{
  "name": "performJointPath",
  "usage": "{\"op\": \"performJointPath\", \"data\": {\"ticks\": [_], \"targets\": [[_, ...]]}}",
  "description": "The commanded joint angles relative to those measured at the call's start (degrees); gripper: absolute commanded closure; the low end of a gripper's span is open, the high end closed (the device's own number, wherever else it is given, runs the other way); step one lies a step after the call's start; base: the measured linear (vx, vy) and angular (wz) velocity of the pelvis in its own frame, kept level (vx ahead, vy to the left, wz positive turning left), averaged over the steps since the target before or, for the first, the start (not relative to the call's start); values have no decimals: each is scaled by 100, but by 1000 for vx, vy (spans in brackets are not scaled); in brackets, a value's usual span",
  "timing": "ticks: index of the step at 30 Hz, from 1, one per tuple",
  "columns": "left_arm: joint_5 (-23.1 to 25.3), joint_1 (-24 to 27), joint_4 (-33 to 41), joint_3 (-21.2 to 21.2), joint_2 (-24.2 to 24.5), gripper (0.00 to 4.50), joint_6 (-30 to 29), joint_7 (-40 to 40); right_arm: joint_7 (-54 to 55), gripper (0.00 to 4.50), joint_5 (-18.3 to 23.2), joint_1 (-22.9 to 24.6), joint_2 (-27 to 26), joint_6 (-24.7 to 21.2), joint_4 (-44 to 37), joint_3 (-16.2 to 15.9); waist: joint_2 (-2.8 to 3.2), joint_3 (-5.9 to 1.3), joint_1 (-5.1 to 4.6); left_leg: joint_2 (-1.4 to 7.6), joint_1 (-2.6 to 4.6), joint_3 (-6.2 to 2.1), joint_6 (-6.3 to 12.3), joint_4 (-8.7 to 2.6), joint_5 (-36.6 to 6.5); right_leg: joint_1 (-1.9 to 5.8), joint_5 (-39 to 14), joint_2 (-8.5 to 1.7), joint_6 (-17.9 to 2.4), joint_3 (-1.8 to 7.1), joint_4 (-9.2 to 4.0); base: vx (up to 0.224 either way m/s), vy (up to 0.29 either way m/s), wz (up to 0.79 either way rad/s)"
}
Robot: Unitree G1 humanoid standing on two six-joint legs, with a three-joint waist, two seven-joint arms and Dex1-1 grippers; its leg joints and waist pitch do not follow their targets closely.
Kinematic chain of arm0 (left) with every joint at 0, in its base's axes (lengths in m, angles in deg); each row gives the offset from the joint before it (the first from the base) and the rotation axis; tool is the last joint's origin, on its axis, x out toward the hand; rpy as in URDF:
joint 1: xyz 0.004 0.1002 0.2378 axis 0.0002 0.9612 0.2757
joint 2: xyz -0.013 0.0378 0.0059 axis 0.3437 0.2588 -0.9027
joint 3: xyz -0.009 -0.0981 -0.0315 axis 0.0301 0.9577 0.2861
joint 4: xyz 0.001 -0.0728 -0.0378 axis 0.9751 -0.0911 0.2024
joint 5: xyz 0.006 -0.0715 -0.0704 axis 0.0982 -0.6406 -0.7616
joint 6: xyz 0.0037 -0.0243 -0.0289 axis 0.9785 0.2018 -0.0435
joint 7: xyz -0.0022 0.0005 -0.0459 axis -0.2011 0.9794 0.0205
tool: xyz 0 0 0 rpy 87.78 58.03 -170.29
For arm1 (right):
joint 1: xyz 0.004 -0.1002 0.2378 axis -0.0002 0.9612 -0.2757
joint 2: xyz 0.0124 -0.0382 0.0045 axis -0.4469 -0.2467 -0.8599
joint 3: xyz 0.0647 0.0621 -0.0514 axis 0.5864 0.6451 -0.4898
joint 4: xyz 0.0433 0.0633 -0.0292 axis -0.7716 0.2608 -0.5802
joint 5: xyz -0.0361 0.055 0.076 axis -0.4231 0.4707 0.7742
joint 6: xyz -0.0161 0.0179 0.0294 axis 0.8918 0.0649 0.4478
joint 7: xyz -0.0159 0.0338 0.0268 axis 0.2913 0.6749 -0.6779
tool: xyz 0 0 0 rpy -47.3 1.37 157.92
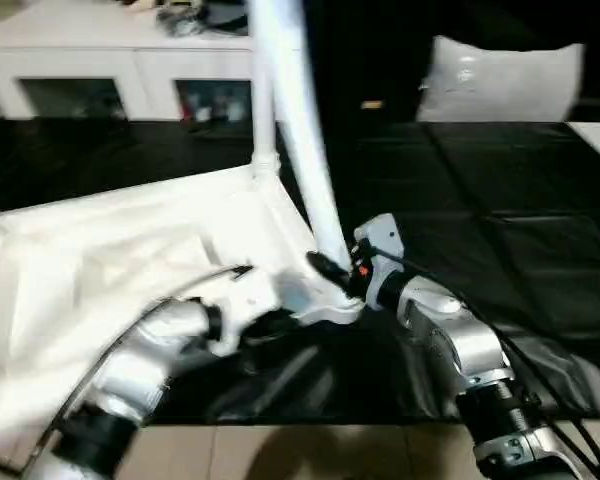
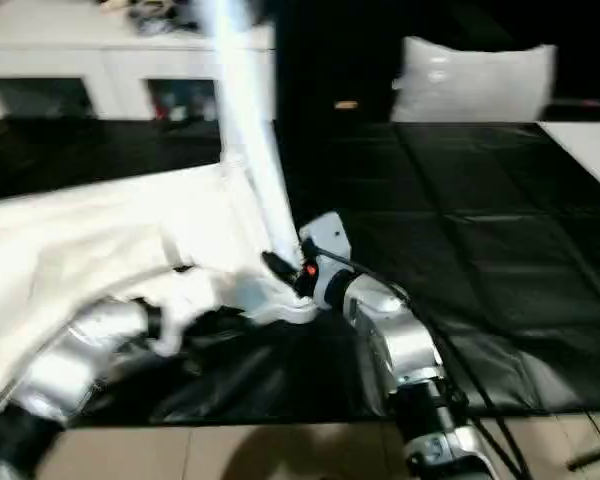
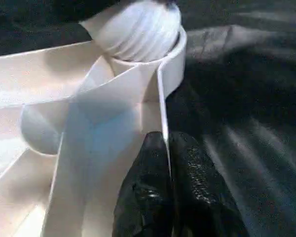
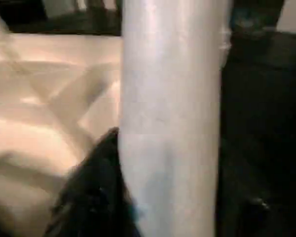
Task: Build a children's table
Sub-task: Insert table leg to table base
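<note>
Nearest the camera, a strip of pale tiled floor [image 1: 310,450] runs under both silver forearms, and the near edge of the black-covered work surface [image 1: 500,250] crosses just above it.

The upturned table top [image 1: 110,270] lies on the robot's left half of that surface, ribbed underside up, its near right corner close to the surface's near edge. The left gripper [image 3: 168,163] has its two black fingers [image 3: 145,197] pressed together on the thin side wall of the top, just beside the corner socket (the left wrist view shows the wall pinched between them, which the head views blur).

At that same corner the right gripper [image 1: 332,270] clasps the lower part of a white leg [image 1: 300,120], which rises steeply from the socket, leaning slightly toward the robot's left. The right wrist view shows one black finger [image 4: 96,197] lying against the leg's side. The left wrist view shows the leg's ridged end [image 3: 138,29] sitting in the round socket.

A second leg [image 1: 264,130] stands upright at the top's far right corner.

To the robot's right the black cover lies open and bare. Beyond it stand a white cabinet [image 1: 110,75] with glass doors and a grey cushion [image 1: 505,80].
</note>
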Motion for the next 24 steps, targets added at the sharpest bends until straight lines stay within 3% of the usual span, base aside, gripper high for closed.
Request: {"op": "performJointPath", "data": {"ticks": [1, 8, 9, 10, 14, 16, 17, 20, 24], "targets": [[-15, -103, 449, -227, -179, 450, -159, 62, 181, 259, -164, 191, -28, -321, 461, -100, 16, -187, 25, 189, -16, -54, 85, -465, -2123, 121, -2992, -389, -580, 310, -545, 0, 0, 0], [376, -287, 332, -294, -136, 450, -416, 432, 235, 259, -145, 192, -99, -258, 419, -43, 14, -173, 81, 174, -24, -85, 35, -483, -2238, 127, -3284, -395, -338, 286, -592, 0, 0, 0], [410, -278, 329, -302, -109, 450, -408, 456, 226, 259, -131, 195, -111, -208, 399, -25, 90, -171, 91, 173, -13, -97, 14, -485, -2289, 118, -3305, -398, -325, 286, -592, 0, 0, 0], [436, -267, 327, -317, -70, 450, -398, 486, 220, 259, -96, 199, -127, -108, 370, 6, 48, -172, 76, 169, -12, -92, 14, -482, -2344, 113, -3326, -389, -295, 277, -614, 0, 0, 0], [429, -255, 220, -339, 83, 450, -24, 396, 97, 259, 155, 250, -176, 315, 197, 205, 41, -174, 95, 157, -27, -97, 54, -479, -2339, 116, -3377, -400, -269, 277, -624, 0, 0, 0], [443, -313, 12, -320, 198, 450, 480, 376, -227, 259, 471, 334, -160, 533, -87, 377, 3, -220, 119, 172, -72, -93, 118, -481, -2035, 153, -2979, -400, -324, 300, -572, 0, 0, 0], [443, -316, 2, -318, 202, 450, 493, 376, -235, 259, 483, 336, -159, 538, -97, 387, 21, -275, 148, 203, -83, -76, 148, -461, -1731, 166, -2408, -394, -449, 328, -500, 0, 0, 0], [498, -461, -342, -266, 329, 450, 847, 401, -444, 259, 829, 370, -135, 658, -347, 706, 17, -290, 169, 194, -140, -34, 241, -426, -1211, 207, -1338, -353, -811, 323, -367, 0, 0, 0], [380, -675, -784, -130, 419, 450, 1184, 391, -483, 259, 1154, 359, -95, 826, -556, 1070, 26, -317, 186, 192, -152, -27, 293, -386, -831, 251, -885, -381, -965, 322, -295, 0, 0, 0]]}}
